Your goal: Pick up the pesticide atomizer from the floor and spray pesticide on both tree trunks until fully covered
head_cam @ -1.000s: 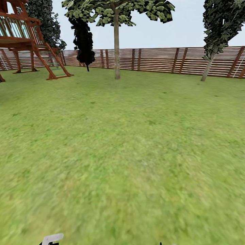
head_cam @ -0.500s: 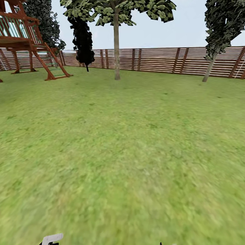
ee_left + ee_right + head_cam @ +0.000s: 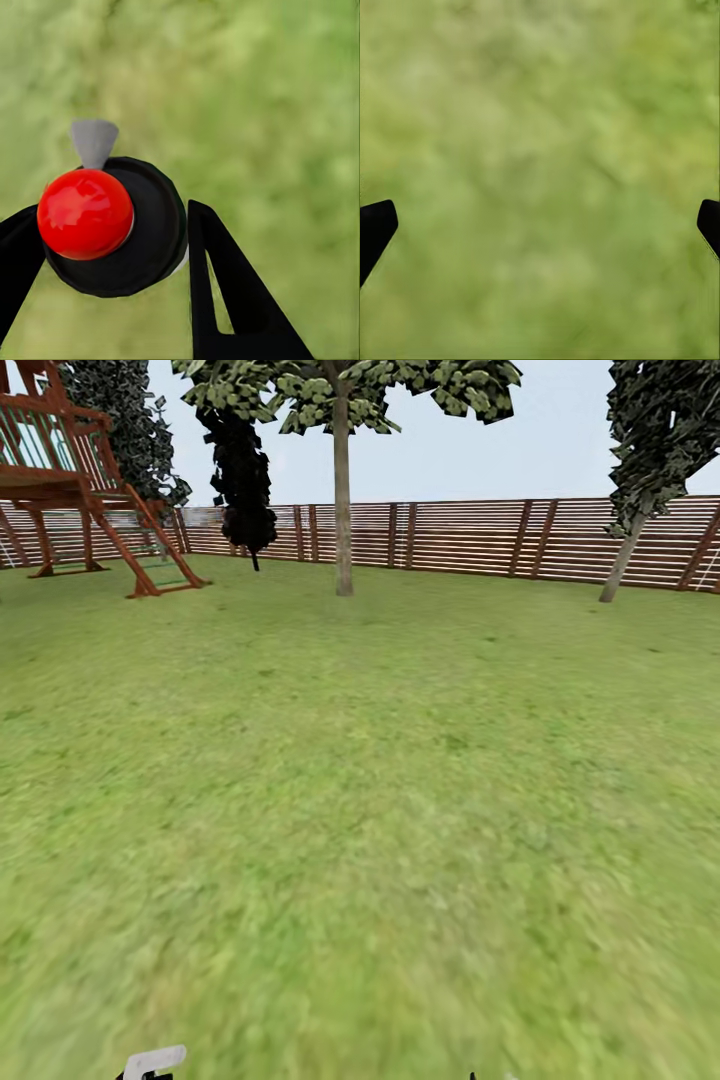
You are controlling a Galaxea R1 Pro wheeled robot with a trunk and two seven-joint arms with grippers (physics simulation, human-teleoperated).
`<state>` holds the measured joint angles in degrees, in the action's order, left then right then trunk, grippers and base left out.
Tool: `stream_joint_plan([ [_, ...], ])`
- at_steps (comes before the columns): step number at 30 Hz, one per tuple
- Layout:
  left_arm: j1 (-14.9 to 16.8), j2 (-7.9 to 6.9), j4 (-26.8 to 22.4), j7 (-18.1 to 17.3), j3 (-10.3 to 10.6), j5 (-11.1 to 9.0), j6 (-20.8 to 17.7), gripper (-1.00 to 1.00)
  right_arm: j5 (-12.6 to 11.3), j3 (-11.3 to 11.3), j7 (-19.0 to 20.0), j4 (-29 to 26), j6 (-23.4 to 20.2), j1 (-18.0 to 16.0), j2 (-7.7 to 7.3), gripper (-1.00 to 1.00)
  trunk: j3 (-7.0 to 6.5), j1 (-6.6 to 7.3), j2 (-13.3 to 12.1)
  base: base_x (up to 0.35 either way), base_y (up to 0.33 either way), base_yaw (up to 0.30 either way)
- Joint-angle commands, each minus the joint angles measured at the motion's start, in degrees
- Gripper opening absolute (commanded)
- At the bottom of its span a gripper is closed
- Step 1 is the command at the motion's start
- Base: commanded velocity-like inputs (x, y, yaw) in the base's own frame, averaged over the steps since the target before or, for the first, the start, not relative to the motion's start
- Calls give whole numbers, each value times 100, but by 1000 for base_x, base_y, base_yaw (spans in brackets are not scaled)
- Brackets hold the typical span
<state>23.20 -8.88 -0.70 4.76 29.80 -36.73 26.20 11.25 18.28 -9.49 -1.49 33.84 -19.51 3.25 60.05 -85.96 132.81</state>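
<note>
Trees (image 3: 343, 490) drifted slightly — atomizer (image 3: 112, 225) clamped between left end effector (image 3: 105, 247) fingers.

Atomizer (image 3: 112, 225) between left hand (image 3: 105, 247) fingers

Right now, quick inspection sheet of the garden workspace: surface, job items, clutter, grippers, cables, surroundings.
Surface: grass lawn, open ahead of the robot.
Job's things: pesticide atomizer between the left gripper's fingers, red dot up; one tree trunk straight ahead near the fence, a second leaning trunk far right.
Clutter: nothing seen on the lawn.
Grippers: left gripper shut on the atomizer; right gripper open, fingertips wide apart above grass.
Cables: nothing seen.
Surroundings: slatted wooden fence across the back, wooden play structure far left, dark shrub beside it.
</note>
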Motion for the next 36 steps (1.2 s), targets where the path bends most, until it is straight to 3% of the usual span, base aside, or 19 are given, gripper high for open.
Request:
stream_joint_plan([
  [1,0,0,0,1,0,-1,-1,-100,0,0,0,0,0,0,0,100,0,0,0,339,0,0],
  [36,0,0,0,2,0,-1,-1,-100,0,0,0,0,0,0,0,100,0,0,0,339,0,0],
])
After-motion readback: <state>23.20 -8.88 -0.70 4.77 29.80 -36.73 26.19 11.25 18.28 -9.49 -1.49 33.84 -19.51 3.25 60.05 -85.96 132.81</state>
